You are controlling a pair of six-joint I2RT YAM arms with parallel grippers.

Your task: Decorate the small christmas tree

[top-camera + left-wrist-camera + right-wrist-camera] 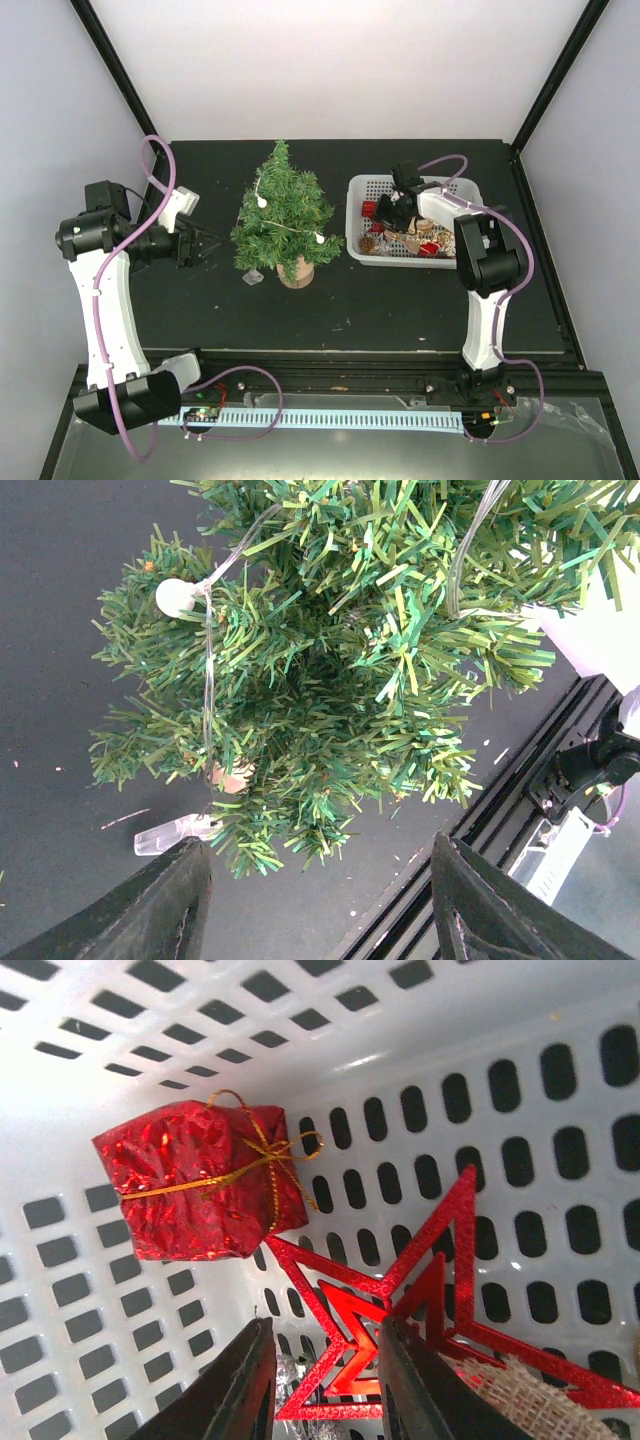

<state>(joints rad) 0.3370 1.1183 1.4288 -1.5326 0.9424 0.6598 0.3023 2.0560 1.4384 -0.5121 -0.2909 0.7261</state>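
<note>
On the black table, left of centre, the small christmas tree stood upright on its tan stump base. A thin clear wire with round white bulbs was draped over its branches, and a small clear plastic piece lay on the table just beside the stump.

The left gripper hung high over the table, just to the tree's left and not touching it. Seen from the left wrist, the tree filled the view, one bulb sat on a branch tip, and the left gripper had its fingers spread wide with nothing between them.

To the tree's right sat a white perforated basket of ornaments (several too small to name from above). The right gripper was lowered into it. The right wrist view showed a red foil gift box tied with gold thread lying against the basket wall, and beside it a red glitter star resting partly under a scrap of burlap. The right gripper had its fingers drawn near together around one limb of the star; whether they pinched it I could not tell.
</note>
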